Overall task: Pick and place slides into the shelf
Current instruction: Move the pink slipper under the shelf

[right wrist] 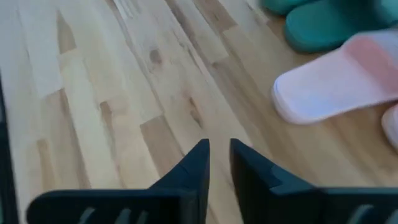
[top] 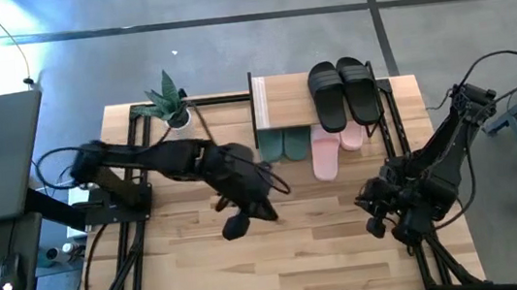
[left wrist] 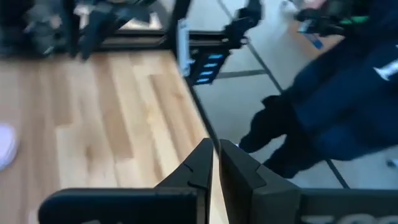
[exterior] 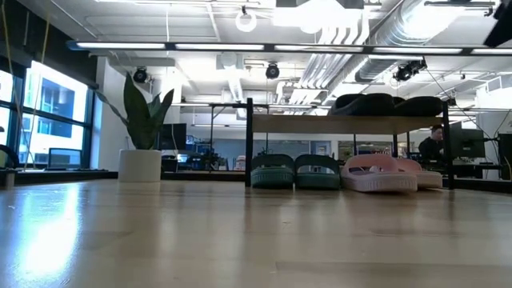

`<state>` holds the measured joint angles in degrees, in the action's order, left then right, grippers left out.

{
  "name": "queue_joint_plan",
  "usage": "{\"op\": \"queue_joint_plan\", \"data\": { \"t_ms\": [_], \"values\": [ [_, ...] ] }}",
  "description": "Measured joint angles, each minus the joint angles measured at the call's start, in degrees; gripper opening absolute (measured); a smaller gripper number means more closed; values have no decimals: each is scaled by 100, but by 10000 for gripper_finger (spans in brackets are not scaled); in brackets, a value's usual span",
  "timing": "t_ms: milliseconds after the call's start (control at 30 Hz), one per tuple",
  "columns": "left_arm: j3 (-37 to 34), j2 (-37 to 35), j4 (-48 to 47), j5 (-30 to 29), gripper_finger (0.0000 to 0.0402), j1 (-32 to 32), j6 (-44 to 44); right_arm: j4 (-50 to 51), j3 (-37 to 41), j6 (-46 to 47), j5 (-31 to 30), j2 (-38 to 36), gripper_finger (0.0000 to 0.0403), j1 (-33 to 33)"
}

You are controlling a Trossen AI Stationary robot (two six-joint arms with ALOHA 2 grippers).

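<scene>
I see my left gripper [top: 238,223] over mid-table, fingers nearly together, gripping nothing; my right gripper [top: 376,217] waits near the right edge, likewise empty; black slides [top: 342,90] sit atop the shelf [top: 283,103]; pink slides [top: 334,146] lie under it beside the green pair [top: 283,145]

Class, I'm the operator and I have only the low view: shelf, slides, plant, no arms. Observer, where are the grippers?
Observer: From above, the left gripper hangs over the table's middle and the right gripper is near its right edge. Both are in front of the shelf.
Operator: Are the pink slides fully under the shelf?
Observer: No. From above, both pink slides poke out past the top board, and one reaches farther than the other.
</scene>
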<state>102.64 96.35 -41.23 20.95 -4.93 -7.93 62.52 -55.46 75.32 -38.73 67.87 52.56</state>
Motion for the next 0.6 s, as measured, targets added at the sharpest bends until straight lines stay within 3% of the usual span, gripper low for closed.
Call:
{"op": "queue_joint_plan", "data": {
  "t_ms": [133, 267, 367, 600],
  "values": [
    [-1097, -691, 722, -549, 17, -1, -435, -126, -2, -761, 8, -1, 106, -375],
    [-1936, -1214, 1269, -664, 17, 4, -708, -115, -2, -1770, 373, 6, 142, -933],
    [-2361, -1478, 1603, -686, 17, 2, -735, -52, -7, -2714, 762, 125, 150, -1437],
    [-2948, -1987, 1767, -686, 17, 2, -668, -106, -4, -4159, 755, 718, 150, -2395]
  ]
}}
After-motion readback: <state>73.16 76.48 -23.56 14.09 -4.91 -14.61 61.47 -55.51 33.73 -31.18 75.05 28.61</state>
